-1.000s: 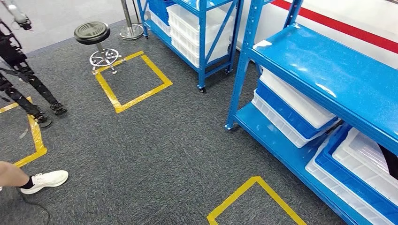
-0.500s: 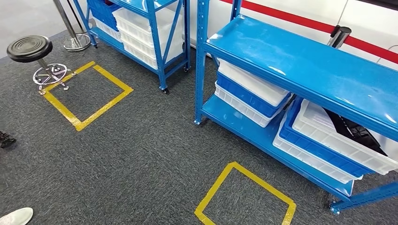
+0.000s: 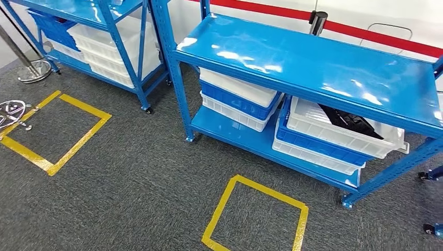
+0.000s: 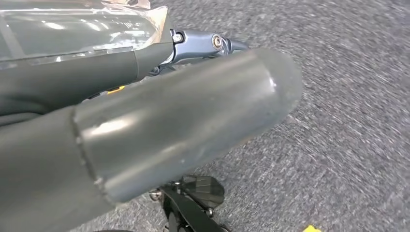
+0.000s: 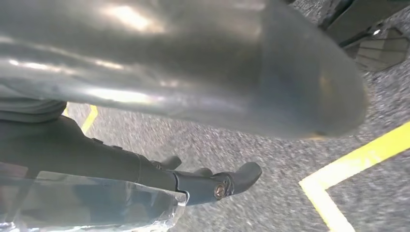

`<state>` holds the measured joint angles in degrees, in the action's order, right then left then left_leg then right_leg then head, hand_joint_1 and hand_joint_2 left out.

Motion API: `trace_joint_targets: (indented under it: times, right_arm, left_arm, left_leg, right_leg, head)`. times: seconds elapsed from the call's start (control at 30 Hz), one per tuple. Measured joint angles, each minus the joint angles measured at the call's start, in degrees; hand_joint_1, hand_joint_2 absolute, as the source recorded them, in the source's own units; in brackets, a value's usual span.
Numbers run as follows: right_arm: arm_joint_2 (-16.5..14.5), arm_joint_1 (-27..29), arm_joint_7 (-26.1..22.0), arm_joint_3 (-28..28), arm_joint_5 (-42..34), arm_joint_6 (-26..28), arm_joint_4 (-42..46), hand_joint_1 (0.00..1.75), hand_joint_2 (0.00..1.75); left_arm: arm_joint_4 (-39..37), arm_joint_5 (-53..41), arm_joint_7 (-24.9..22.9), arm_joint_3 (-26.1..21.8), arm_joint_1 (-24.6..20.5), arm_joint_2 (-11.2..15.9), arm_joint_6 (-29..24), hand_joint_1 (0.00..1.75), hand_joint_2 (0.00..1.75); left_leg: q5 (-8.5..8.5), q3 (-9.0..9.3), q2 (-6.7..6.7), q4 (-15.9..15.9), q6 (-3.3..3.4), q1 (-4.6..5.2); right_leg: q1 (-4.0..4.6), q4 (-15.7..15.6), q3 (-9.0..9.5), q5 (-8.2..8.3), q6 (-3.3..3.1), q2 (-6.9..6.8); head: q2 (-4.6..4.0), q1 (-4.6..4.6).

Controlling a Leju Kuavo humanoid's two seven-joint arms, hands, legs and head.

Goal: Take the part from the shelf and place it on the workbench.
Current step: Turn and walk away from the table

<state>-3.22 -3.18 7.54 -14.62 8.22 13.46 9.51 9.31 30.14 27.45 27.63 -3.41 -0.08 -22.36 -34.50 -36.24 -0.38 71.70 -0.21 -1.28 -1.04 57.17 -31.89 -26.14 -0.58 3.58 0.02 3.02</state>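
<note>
At the far left of the head view a chrome stool base (image 3: 10, 112) sits on grey carpet (image 3: 136, 188) beside a yellow taped square (image 3: 55, 130); in the upper left stands a blue shelf rack (image 3: 112, 21) stacked with white bins (image 3: 117, 49); a second yellow taped square (image 3: 256, 217) lies at lower centre, just in front of the main blue shelf (image 3: 308, 63), whose glossy top runs from centre to the right edge. On its lower tier, a white and blue stack of bins (image 3: 235, 102) sits at left, and to the right a white bin (image 3: 339, 133) on a blue one holds the black part (image 3: 350, 121), lying tilted inside, partly hidden under the upper shelf; a black cylinder (image 3: 317, 22) stands behind the shelf at upper centre. In the left wrist view the left hand (image 4: 145, 130) hangs over carpet, thick thumb foremost, nothing in its grasp, fingers straight and apart; in the right wrist view the right hand (image 5: 193, 96) hangs likewise over yellow tape, dark fingers extended, holding nothing.
</note>
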Motion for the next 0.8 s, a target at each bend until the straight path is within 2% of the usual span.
trace_joint_targets:
  times: [0.03, 0.07, 0.1, 0.13, 0.17, 0.2, 0.23, 0.27, 0.3, 0.37, 0.4, 0.43, 0.47, 0.5, 0.53, 0.57, 0.6, 0.63, 0.67, 0.7, 0.73, 0.77, 0.8]
  right_arm:
    - [-0.03, 0.02, 0.0, 0.0, 0.0, -0.02, 0.0, 0.0, 0.0]
    - [-0.08, -0.04, 0.0, 0.0, 0.0, -0.02, 0.0, 0.0, 0.0]
    - [-0.13, -0.11, 0.0, 0.0, 0.01, -0.02, 0.0, 0.0, 0.0]
    - [-0.16, -0.14, 0.0, 0.0, 0.01, -0.03, 0.0, 0.0, 0.0]
    - [-0.18, -0.12, 0.0, 0.0, 0.02, -0.03, 0.0, 0.0, 0.0]
    - [-0.17, -0.02, 0.0, 0.0, 0.02, -0.04, -0.01, 0.0, 0.0]
    - [-0.14, 0.09, 0.0, 0.0, 0.02, -0.04, -0.01, 0.0, 0.0]
    - [-0.11, 0.14, 0.0, 0.0, 0.02, -0.04, -0.02, 0.0, 0.0]
    - [-0.09, 0.11, 0.0, 0.0, 0.03, -0.04, -0.02, 0.0, 0.0]
    - [-0.08, -0.08, 0.0, 0.0, 0.08, -0.04, -0.02, 0.0, 0.0]
    - [-0.09, -0.14, 0.0, 0.0, 0.16, -0.04, -0.02, 0.0, 0.0]
    - [-0.09, -0.12, 0.01, 0.0, 0.26, -0.04, -0.02, 0.0, 0.0]
    - [-0.09, -0.04, 0.02, 0.0, 0.39, -0.04, -0.02, 0.0, 0.0]
    - [-0.08, 0.04, 0.03, 0.0, 0.52, -0.04, -0.02, 0.0, 0.0]
    - [-0.07, 0.08, 0.05, 0.0, 0.62, -0.04, -0.02, 0.0, 0.0]
    - [-0.1, 0.03, 0.06, 0.0, 0.71, -0.05, -0.02, 0.0, 0.0]
    - [-0.12, -0.11, 0.07, 0.0, 0.76, -0.08, -0.01, 0.0, 0.0]
    - [-0.19, -0.27, 0.08, 0.0, 0.81, -0.1, -0.01, 0.0, 0.0]
    - [-0.26, -0.38, 0.09, 0.0, 0.84, -0.14, 0.0, 0.0, 0.0]
    - [-0.28, -0.39, 0.1, 0.0, 0.85, -0.16, 0.0, 0.0, 0.0]
    - [-0.33, -0.31, 0.12, 0.0, 0.85, -0.18, 0.0, 0.0, 0.0]
    - [-0.33, -0.21, 0.15, 0.0, 0.83, -0.19, 0.0, 0.0, 0.0]
    - [-0.33, -0.13, 0.19, 0.0, 0.81, -0.2, -0.01, 0.0, 0.0]
  left_arm:
    - [0.0, 0.0, -0.01, 0.0, 0.01, 0.04, -0.02, 0.0, 0.0]
    - [-0.04, 0.0, -0.01, 0.0, 0.03, 0.09, -0.02, 0.0, 0.0]
    - [-0.09, -0.01, -0.02, 0.02, 0.06, 0.15, -0.03, 0.0, 0.0]
    - [-0.14, -0.01, -0.02, 0.03, 0.05, 0.19, -0.05, 0.0, 0.0]
    - [-0.19, 0.0, -0.02, 0.05, 0.04, 0.22, -0.12, 0.0, 0.0]
    - [-0.19, 0.02, -0.02, 0.08, -0.01, 0.22, -0.2, 0.0, 0.0]
    - [-0.19, 0.04, -0.01, 0.09, -0.09, 0.2, -0.27, 0.0, 0.0]
    - [-0.18, 0.06, 0.0, 0.1, -0.13, 0.19, -0.33, 0.0, 0.0]
    - [-0.18, 0.1, 0.01, 0.1, -0.14, 0.2, -0.37, 0.0, 0.0]
    - [-0.2, 0.29, 0.0, 0.1, -0.01, 0.28, -0.42, 0.0, 0.0]
    - [-0.21, 0.4, -0.02, 0.09, 0.06, 0.31, -0.44, 0.0, 0.0]
    - [-0.22, 0.48, -0.04, 0.1, 0.09, 0.31, -0.44, 0.0, 0.0]
    - [-0.22, 0.51, -0.07, 0.09, 0.08, 0.29, -0.45, 0.0, 0.0]
    - [-0.22, 0.55, -0.1, 0.09, 0.06, 0.26, -0.46, 0.0, 0.0]
    - [-0.22, 0.57, -0.13, 0.09, 0.05, 0.22, -0.48, 0.0, 0.0]
    - [-0.22, 0.6, -0.15, 0.09, 0.05, 0.25, -0.5, 0.0, 0.0]
    - [-0.22, 0.61, -0.18, 0.09, 0.06, 0.26, -0.54, 0.0, 0.0]
    - [-0.22, 0.61, -0.19, 0.09, 0.06, 0.32, -0.56, 0.0, 0.0]
    - [-0.22, 0.61, -0.2, 0.09, 0.04, 0.38, -0.58, 0.0, 0.0]
    - [-0.22, 0.61, -0.2, 0.09, -0.02, 0.39, -0.6, 0.0, 0.0]
    - [-0.21, 0.61, -0.2, 0.09, -0.1, 0.4, -0.6, 0.0, 0.0]
    - [-0.21, 0.6, -0.21, 0.1, -0.2, 0.37, -0.61, 0.0, 0.0]
    - [-0.2, 0.6, -0.21, 0.1, -0.28, 0.34, -0.61, 0.0, 0.0]
  left_leg:
    - [2.47, 1.66, -0.84, -3.98, 0.19, -0.05]
    - [4.4, 3.38, -2.46, -8.07, 0.43, -0.13]
    - [5.66, 4.64, -3.71, -11.18, 0.61, -0.19]
    - [6.15, 5.31, -4.67, -12.92, 0.75, -0.15]
    - [6.12, 5.48, -4.84, -13.49, 0.96, 0.0]
    - [6.25, 5.52, -4.03, -13.69, 1.21, 0.15]
    - [6.51, 5.67, -3.3, -14.07, 1.6, 0.19]
    - [6.81, 5.83, -2.55, -14.53, 2.06, 0.15]
    - [7.08, 5.99, -1.7, -14.98, 2.45, 0.05]
    - [7.22, 6.1, 0.16, -15.34, 2.89, 0.07]
    - [7.18, 6.08, 1.11, -15.33, 2.94, 0.13]
    - [7.11, 6.08, 1.98, -15.32, 2.92, 0.15]
    - [7.03, 6.12, 2.73, -15.31, 2.82, 0.11]
    - [6.9, 6.23, 3.46, -15.3, 2.63, 0.02]
    - [6.72, 6.42, 4.16, -15.25, 2.34, -0.07]
    - [6.45, 6.61, 4.81, -15.17, 1.94, -0.03]
    - [6.14, 6.84, 5.45, -15.07, 1.47, 0.05]
    - [5.85, 7.08, 6.06, -14.98, 1.01, 0.17]
    - [5.63, 7.31, 6.62, -14.95, 0.61, 0.26]
    - [5.49, 7.62, 7.19, -15.0, 0.27, 0.19]
    - [5.3, 7.87, 7.43, -14.98, -0.09, 0.0]
    - [4.82, 7.94, 6.9, -14.62, -0.41, -0.22]
    - [3.68, 7.46, 5.65, -13.19, -0.64, -0.41]
  right_leg:
    - [0.0, 0.02, 0.07, 0.0, 0.02, 0.84]
    - [0.14, 0.15, 0.05, -0.01, 0.1, 1.61]
    - [0.24, 0.23, -0.07, 0.01, 0.27, 2.33]
    - [0.32, 0.28, -0.34, 0.07, 0.56, 2.98]
    - [0.32, 0.28, -0.62, 0.2, 0.98, 3.63]
    - [0.25, 0.1, -1.03, 0.39, 1.44, 4.28]
    - [0.22, 0.25, -1.35, 0.43, 1.81, 4.17]
    - [0.3, 1.02, -1.94, 0.1, 1.97, 3.18]
    - [0.42, 2.87, -3.09, -0.8, 1.92, 1.61]
    - [0.38, 9.97, -6.82, -3.86, 1.56, -1.69]
    - [0.23, 13.72, -8.79, -5.19, 1.58, -2.39]
    - [0.03, 16.22, -10.03, -5.85, 1.87, -2.75]
    - [-0.18, 16.46, -10.05, -5.58, 2.39, -2.98]
    - [-0.41, 14.42, -8.85, -4.54, 3.05, -3.35]
    - [-0.66, 10.45, -6.6, -3.03, 3.74, -4.2]
    - [-0.76, 6.16, -4.17, -1.7, 4.17, -5.58]
    - [-0.64, 2.77, -2.22, -0.7, 4.24, -6.68]
    - [-0.56, 0.84, -1.1, -0.21, 3.98, -7.39]
    - [-0.35, 0.35, -0.82, -0.17, 3.52, -7.45]
    - [-0.24, 0.38, -0.91, -0.14, 3.03, -6.77]
    - [-0.48, 0.37, -0.9, -0.13, 2.57, -6.09]
    - [-0.58, 0.32, -0.86, -0.13, 2.24, -5.46]
    - [-0.71, 0.26, -0.82, -0.08, 1.81, -4.86]
  head:
    - [0.0, -0.01]
    - [0.0, 0.01]
    - [0.0, 0.04]
    - [0.0, 0.06]
    - [0.0, 0.07]
    - [0.0, 0.07]
    - [0.0, 0.04]
    - [0.0, 0.09]
    - [0.0, 0.24]
    - [0.0, 0.5]
    - [0.0, 0.57]
    - [0.0, 0.56]
    - [0.0, 0.57]
    - [0.0, 0.57]
    - [0.0, 0.57]
    - [0.0, 0.63]
    - [0.0, 0.65]
    - [0.0, 0.6]
    - [0.0, 0.55]
    - [0.0, 0.45]
    - [0.0, 0.36]
    - [0.0, 0.33]
    - [0.0, 0.28]
